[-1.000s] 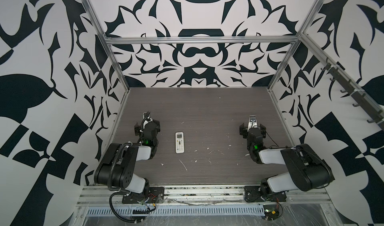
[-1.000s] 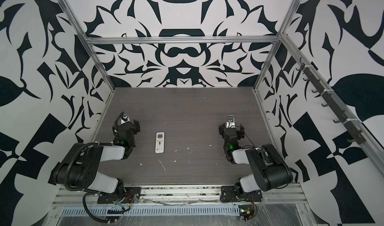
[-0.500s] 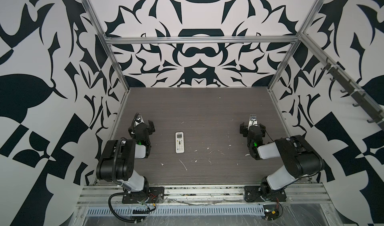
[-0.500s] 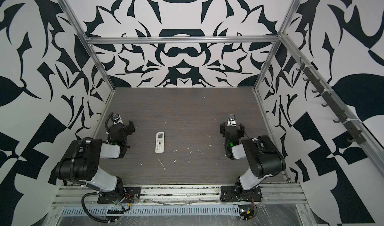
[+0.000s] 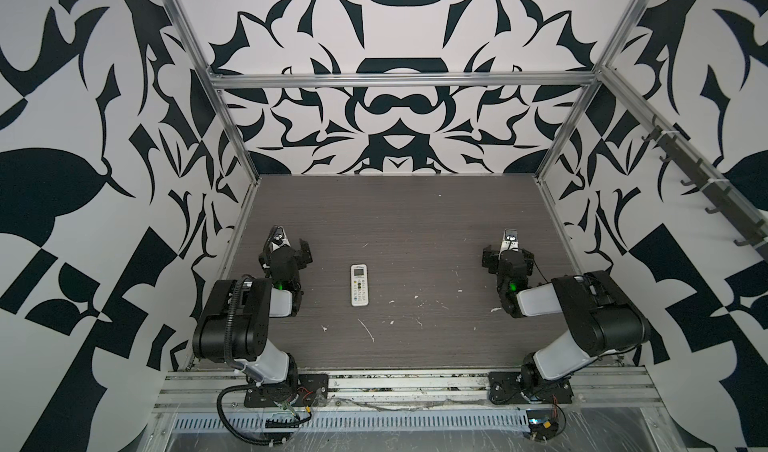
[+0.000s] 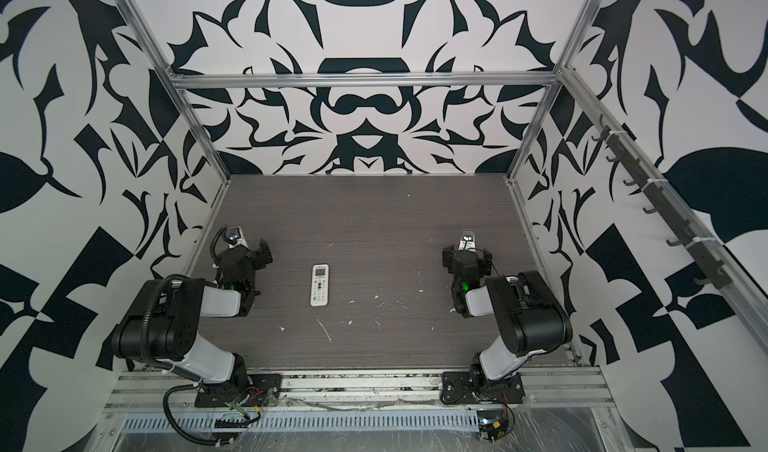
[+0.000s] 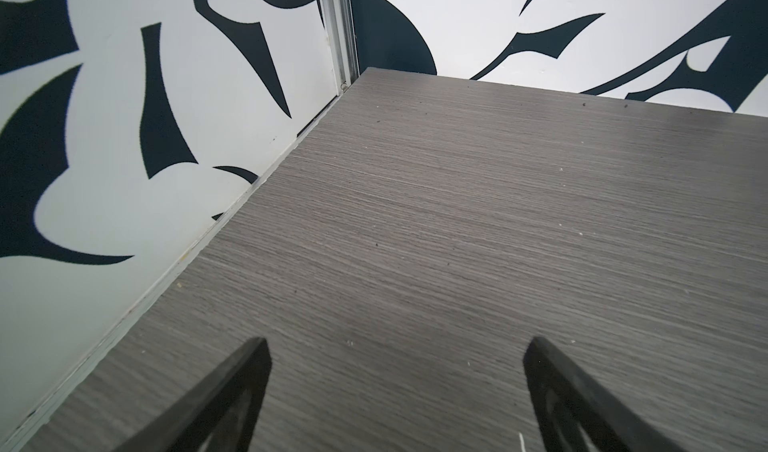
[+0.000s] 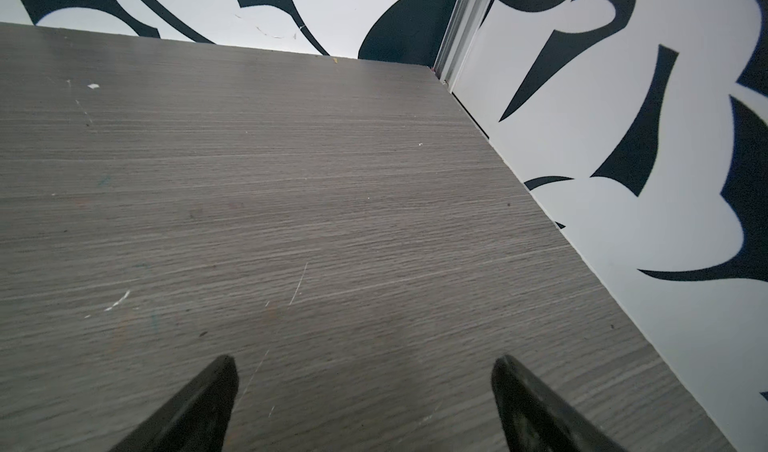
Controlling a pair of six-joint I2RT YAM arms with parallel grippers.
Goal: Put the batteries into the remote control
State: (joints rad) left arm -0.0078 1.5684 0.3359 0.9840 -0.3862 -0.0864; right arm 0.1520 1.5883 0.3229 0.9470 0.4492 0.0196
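Note:
The remote control lies face up in the middle of the grey wood-grain table, its small screen at the far end and button rows toward the front. No batteries show in any view. My left gripper rests low, left of the remote and well apart from it. In its wrist view the gripper is open over bare table. My right gripper sits far to the remote's right. In the right wrist view it is also open and empty.
White scraps and specks lie scattered in front of and right of the remote. Patterned walls close in the table on the left, back and right. A metal rail with both arm bases runs along the front edge.
Both arms have drawn their elbows in and settled into a folded pose. The left gripper swung a little toward the left wall. The remote has not moved.

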